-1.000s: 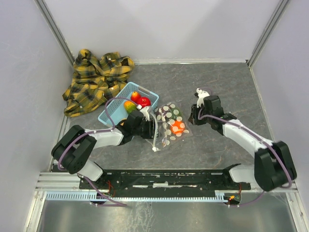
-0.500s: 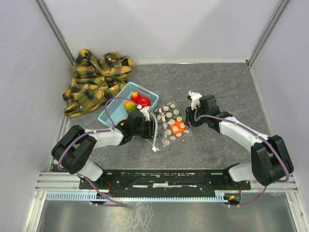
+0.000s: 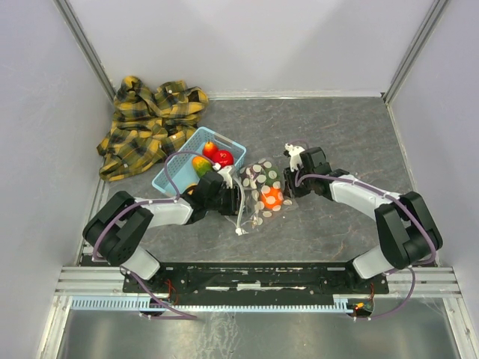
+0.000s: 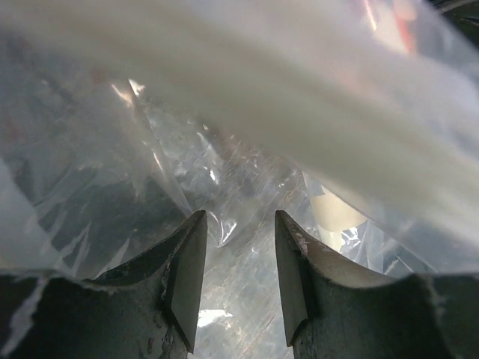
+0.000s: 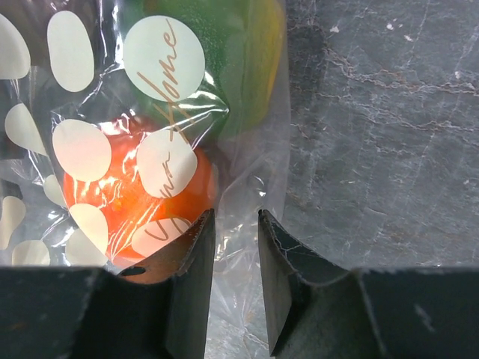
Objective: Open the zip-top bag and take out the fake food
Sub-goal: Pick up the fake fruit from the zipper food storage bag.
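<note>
Left jaws: parted, a plain gap between the two grey fingertips. Crinkled clear film of the zip-top bag lay in and beyond that gap, and no pinch on it could be seen. White zip strip: blurred and very close, running across the upper part of the left wrist view above the fingertips. Right jaws: parted by a narrow gap and set over the bag's clear right-hand edge. Film showed between the dark fingertips, not seen clamped. Fake food, inside the bag: one orange fruit just left of the right jaws, pressed against the film, and one green fruit with a yellow flank beyond it, touching it. Bag printing: white oval dots with tan script lettering across some of them. Bag position, overhead view: lying on the desk between the two arms. The left arm reached its left edge and the right arm its right edge, with the orange fruit showing through the film nearer the right arm. Light blue slotted basket: on the desk just beyond the left arm, its near right corner close to the bag's far left corner. It contained more fake food: two red pieces and one green-and-orange piece. Yellow-and-black plaid cloth: crumpled in the far left corner of the desk, just beyond the basket. Desk surface: dark grey, marbled, enclosed by pale walls on three sides.
</note>
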